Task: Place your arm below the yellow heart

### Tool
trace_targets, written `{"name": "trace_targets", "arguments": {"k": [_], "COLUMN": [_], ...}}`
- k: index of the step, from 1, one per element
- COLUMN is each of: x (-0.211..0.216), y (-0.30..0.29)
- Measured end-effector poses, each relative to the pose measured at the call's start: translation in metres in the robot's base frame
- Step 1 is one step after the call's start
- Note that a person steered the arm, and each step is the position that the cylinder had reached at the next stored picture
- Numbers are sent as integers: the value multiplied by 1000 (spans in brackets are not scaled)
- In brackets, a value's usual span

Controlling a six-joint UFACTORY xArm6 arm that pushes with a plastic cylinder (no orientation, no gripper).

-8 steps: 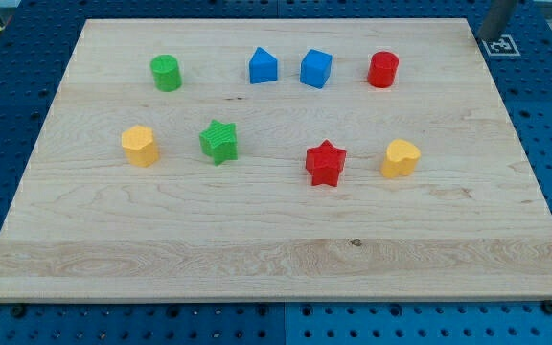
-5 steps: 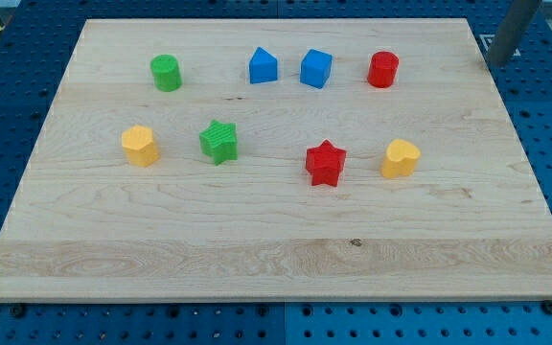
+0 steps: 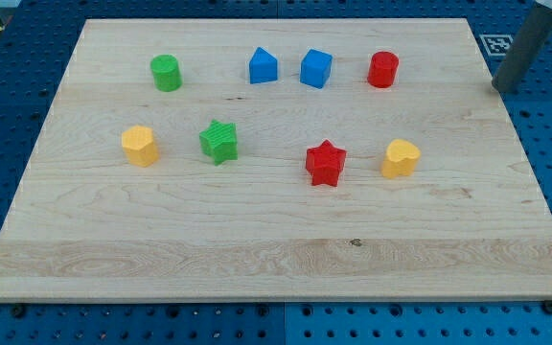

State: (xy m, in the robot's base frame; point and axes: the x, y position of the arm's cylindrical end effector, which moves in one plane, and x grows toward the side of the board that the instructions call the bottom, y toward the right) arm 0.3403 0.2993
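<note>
Bare dark rod, nothing held; its tip (image 3: 502, 89) sits off the wooden board's (image 3: 257, 230) right edge. Yellow heart-shaped block (image 3: 401, 158) lies right of red star block (image 3: 325, 162). Best approach: swing round heart's right, w/o nudging it, stop just below.

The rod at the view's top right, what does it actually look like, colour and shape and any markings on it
My tip is the blunt lower end of a plain, dark grey, straight cylindrical rod. It has a smooth matte look, slightly lighter along one side. No cables, labels or markings show on it. Its upper part runs out of the view's top, so nothing of the arm itself shows.
</note>
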Motion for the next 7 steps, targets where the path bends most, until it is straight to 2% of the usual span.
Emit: {"name": "trace_targets", "arguments": {"k": [2,3,5,7], "x": [10,10,32,95], "y": [-67,-67,-106,-96]}}
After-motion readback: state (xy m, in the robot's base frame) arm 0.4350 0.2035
